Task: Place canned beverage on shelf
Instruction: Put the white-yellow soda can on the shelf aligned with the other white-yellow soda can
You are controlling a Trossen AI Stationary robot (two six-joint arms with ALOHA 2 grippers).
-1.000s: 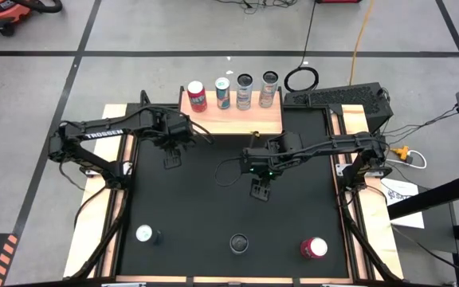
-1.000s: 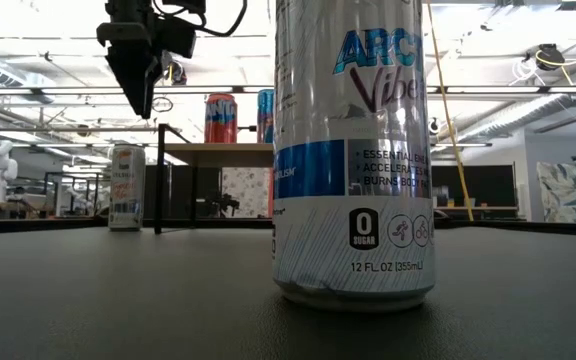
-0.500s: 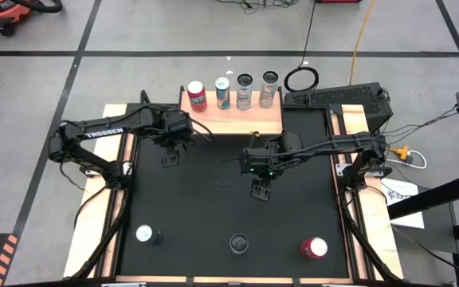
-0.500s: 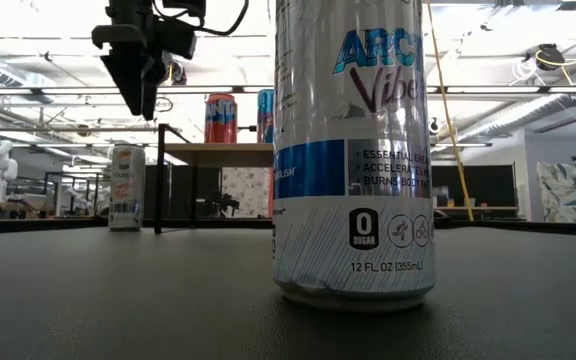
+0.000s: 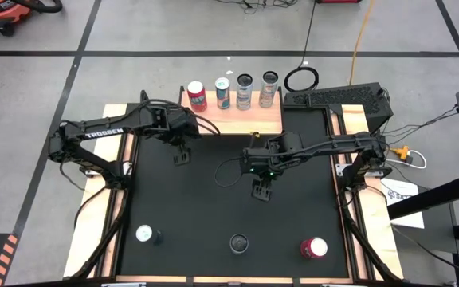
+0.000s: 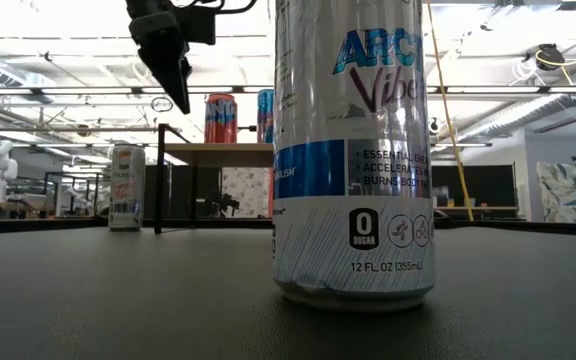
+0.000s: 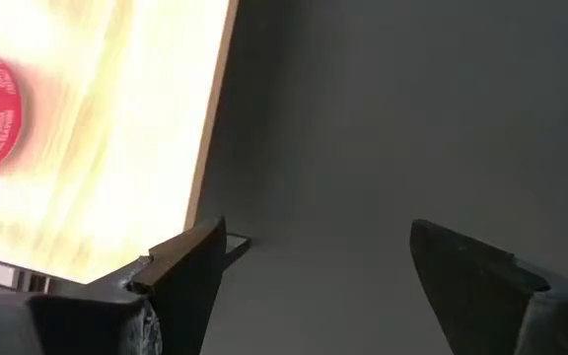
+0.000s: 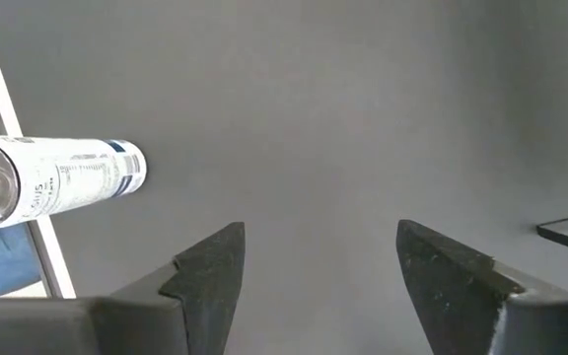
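Shelf (image 5: pixel 232 115) is seen at the table's far edge, carrying four cans in a row. Left gripper (image 5: pixel 182 155), jaws wide and empty, is held just before it. Right gripper (image 5: pixel 262 191), jaws parted and empty, is held mid-table.

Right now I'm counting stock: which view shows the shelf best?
The high view: the whole shelf shows from above, with four cans along its back edge. The low view shows its board edge-on on thin legs, largely behind the near can. The left wrist view catches one blurred corner.
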